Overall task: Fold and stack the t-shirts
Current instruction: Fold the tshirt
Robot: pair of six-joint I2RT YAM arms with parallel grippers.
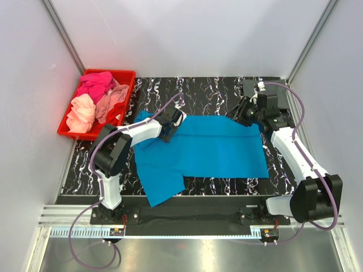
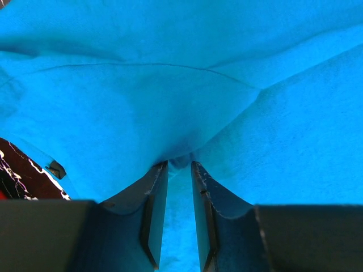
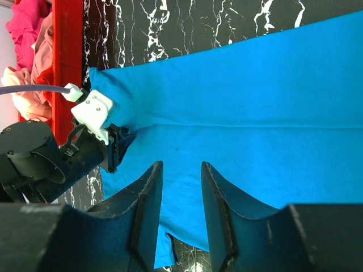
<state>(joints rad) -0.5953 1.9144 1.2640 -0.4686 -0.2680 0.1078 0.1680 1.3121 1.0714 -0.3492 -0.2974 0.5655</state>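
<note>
A bright blue t-shirt (image 1: 215,147) lies spread on the black marble table, one part hanging toward the front left. My left gripper (image 1: 172,126) sits on its back left part and is part open around a pinch of the blue cloth (image 2: 170,85), which bunches at the gripper's tips (image 2: 179,164). My right gripper (image 1: 243,112) is at the shirt's back right corner, open and empty, well above the cloth (image 3: 255,113); its jaws (image 3: 178,167) stand apart. A hot pink shirt (image 1: 95,84), a peach shirt (image 1: 79,113) and a salmon shirt (image 1: 113,99) lie crumpled in the bin.
The red plastic bin (image 1: 108,72) stands at the back left, also in the right wrist view (image 3: 68,45). A dark grey flat patch (image 1: 252,86) lies at the back right, partly hidden by the right arm. White walls enclose the table on three sides.
</note>
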